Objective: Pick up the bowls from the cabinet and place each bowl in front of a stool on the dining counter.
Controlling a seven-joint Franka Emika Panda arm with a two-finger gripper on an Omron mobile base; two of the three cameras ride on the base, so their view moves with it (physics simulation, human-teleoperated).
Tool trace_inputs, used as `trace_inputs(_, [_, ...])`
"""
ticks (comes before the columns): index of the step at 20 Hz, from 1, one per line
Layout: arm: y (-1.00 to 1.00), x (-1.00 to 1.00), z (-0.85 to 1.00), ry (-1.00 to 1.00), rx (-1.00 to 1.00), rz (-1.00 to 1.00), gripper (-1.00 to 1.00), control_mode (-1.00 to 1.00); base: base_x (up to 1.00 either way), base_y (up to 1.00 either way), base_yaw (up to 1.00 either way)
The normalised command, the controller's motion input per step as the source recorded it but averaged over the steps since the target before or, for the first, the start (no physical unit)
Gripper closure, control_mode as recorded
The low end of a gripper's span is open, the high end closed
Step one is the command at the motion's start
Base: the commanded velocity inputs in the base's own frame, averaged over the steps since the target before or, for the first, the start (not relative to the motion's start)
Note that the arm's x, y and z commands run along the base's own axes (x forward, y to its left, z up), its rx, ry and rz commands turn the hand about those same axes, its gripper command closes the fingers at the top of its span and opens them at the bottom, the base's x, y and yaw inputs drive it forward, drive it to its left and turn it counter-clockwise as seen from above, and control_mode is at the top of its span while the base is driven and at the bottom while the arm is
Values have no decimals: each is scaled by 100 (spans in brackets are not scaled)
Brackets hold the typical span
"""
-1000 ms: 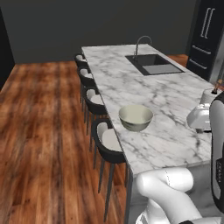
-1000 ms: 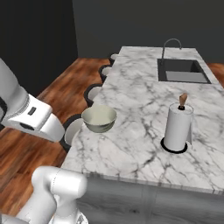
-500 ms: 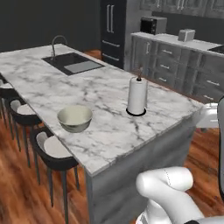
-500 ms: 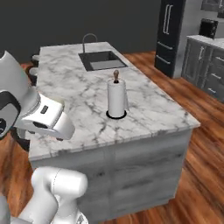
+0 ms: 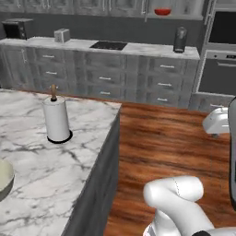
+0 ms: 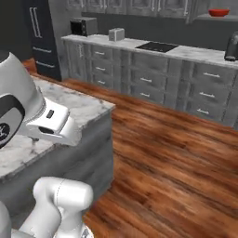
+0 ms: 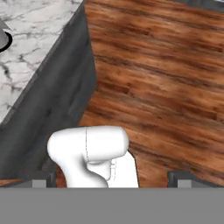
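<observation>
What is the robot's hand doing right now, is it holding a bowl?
Gripper: open and holding nothing. The red bowl sits up on the cabinet shelf, and the pale bowl rests on the dining counter.

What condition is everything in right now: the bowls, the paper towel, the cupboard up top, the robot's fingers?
red bowl: resting on the wall cabinet shelf, not yet fetched.
cream bowl: upright on the dining counter, at the picture's edge.
paper towel roll: standing upright on the counter.
fingers: spread wide, holding nothing.
</observation>
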Motion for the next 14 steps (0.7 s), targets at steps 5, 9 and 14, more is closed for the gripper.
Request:
trace_inputs(5, [0, 0, 0, 0, 0, 0, -100, 100, 21, -5, -84])
trace_inputs(9, [0, 0, 0, 0, 0, 0, -100, 100, 87, -29, -52])
trace_inputs(14, [0, 0, 0, 0, 0, 0, -100, 100, 100, -41, -28])
